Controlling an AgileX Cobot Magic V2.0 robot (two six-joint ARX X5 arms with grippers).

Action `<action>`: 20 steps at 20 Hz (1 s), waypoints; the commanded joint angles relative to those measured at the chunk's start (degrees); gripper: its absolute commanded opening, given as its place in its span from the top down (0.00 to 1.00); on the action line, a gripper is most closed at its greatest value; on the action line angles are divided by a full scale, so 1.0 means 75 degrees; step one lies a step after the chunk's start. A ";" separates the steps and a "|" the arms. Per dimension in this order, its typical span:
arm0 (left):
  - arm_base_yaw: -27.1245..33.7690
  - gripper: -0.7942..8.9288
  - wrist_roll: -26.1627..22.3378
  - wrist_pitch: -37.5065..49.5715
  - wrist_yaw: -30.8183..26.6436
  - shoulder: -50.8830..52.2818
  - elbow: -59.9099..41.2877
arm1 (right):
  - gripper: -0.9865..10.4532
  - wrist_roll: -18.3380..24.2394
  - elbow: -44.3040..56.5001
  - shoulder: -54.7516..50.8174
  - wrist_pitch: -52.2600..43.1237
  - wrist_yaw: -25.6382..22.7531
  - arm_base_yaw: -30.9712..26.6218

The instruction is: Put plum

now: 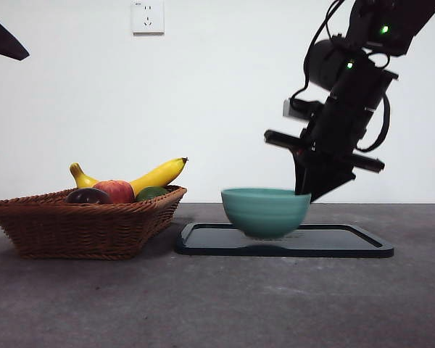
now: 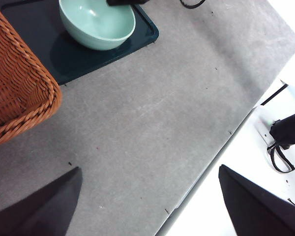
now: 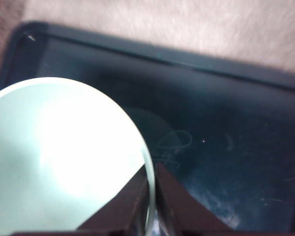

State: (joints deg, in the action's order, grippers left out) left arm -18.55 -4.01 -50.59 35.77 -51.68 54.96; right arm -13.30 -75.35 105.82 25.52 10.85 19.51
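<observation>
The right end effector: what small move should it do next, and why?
Probably lift higher: the right end effector pinches the rim of the pale green ceramic bowl, which appears slightly raised over the dark rectangular tray. The dark purple plum waits in the woven wicker basket.

Grey, lightly scuffed table (image 1: 225,297). Directly upon it lay a woven wicker basket (image 1: 87,225) toward one side and, just beside it, a dark flat tray (image 1: 348,243); the two stood close, contact undetermined.
</observation>
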 commanded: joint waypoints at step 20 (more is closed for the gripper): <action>-0.0029 0.47 -0.0149 0.0052 0.0029 -0.0047 0.0108 | 0.90 0.0562 0.1760 -0.4482 0.1918 -0.0312 0.1702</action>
State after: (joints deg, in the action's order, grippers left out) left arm -18.55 -4.01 -50.61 35.79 -51.68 54.96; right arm -9.34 -61.84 71.72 40.60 8.78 31.86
